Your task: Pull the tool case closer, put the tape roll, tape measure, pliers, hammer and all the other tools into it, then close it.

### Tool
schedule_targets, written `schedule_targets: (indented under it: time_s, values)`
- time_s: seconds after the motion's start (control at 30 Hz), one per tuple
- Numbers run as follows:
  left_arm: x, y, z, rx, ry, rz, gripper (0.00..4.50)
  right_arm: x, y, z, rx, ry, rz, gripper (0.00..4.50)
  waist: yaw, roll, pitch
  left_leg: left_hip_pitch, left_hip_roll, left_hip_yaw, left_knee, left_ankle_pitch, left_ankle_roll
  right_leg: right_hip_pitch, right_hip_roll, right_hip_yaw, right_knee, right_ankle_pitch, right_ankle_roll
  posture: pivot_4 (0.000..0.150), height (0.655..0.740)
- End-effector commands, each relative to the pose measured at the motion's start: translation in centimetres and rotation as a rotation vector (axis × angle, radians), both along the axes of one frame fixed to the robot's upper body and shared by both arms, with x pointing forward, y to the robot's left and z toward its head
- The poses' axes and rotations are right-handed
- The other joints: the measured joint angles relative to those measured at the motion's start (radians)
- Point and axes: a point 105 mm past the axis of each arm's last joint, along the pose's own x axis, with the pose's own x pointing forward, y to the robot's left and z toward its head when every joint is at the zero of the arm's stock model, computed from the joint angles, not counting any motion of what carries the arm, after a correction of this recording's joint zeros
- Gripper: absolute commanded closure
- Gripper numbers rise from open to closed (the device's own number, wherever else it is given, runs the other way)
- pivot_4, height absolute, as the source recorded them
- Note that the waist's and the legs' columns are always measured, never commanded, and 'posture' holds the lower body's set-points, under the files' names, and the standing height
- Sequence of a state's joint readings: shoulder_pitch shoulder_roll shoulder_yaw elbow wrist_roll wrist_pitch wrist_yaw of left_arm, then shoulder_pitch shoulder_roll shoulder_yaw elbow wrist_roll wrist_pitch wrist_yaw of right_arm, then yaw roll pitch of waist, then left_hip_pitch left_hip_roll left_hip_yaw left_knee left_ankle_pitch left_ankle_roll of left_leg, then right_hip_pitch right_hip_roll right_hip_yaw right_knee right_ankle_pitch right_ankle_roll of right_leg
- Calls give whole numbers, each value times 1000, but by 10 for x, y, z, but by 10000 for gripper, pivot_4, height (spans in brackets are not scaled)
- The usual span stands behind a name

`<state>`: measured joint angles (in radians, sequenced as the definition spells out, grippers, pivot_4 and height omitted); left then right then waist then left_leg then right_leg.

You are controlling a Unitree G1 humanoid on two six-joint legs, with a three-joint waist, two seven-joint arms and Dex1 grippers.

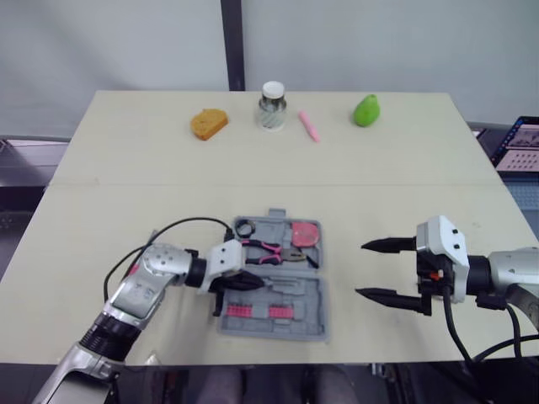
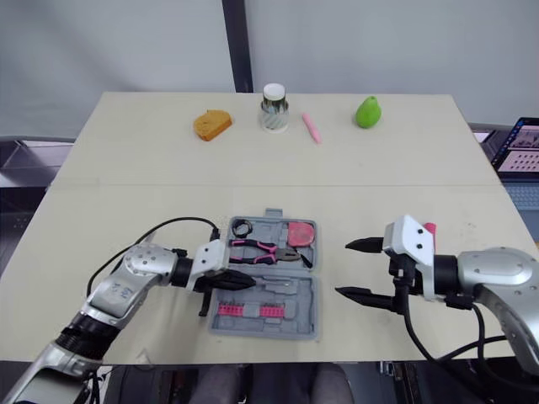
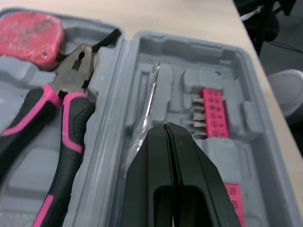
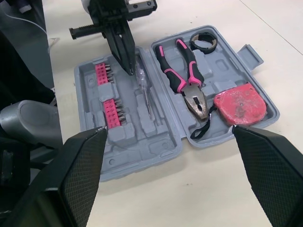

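Observation:
The grey tool case (image 1: pixel 322 313) lies open near the table's front edge. Its far half holds a black tape roll (image 1: pixel 244 227), pink-handled pliers (image 1: pixel 269 251) and a red tape measure (image 1: pixel 305 232). The near half holds a clear-handled screwdriver (image 4: pixel 144 90) and pink bit strips (image 1: pixel 257 310). My left gripper (image 1: pixel 257 284) is shut with nothing between its fingers, its tip just above the near half beside the screwdriver's handle (image 3: pixel 137 142). Over the bare table to the right of the case, my right gripper (image 1: pixel 362 269) stands wide open and holds nothing.
Along the far side of the table are a slice of bread, a small jar with a white lid (image 1: pixel 272 106), a pink marker (image 1: pixel 309 125) and a green pear (image 1: pixel 366 110). A laptop (image 1: pixel 518 145) sits beyond the right edge.

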<state>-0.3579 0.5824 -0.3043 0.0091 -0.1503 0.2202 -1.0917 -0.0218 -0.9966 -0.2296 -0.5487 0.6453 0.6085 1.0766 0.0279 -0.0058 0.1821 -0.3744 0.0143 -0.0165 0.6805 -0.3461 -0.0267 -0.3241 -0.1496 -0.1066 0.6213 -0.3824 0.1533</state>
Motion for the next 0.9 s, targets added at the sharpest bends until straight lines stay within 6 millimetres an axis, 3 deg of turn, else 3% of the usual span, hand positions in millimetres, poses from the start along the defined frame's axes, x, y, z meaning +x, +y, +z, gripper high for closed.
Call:
schedule_targets:
  time_s: [0.03,0.57,0.9]
  values:
    - [3,-5,3,-13,-33,-7,44711,-3,3,8,13,-33,11,0,0,0,0,0,0,0,0,0,0,0,0,0,0,0,0,1500,7400]
    - [6,-5,-13,39,-31,15,44711,-5,4,9,13,-30,6,0,0,0,0,0,0,0,0,0,0,0,0,0,0,0,0,1500,7400]
    - [1,-12,19,-109,12,-10,44711,-7,4,9,13,-27,3,0,-1,0,0,0,0,0,0,0,0,0,0,0,0,0,0,1500,7400]
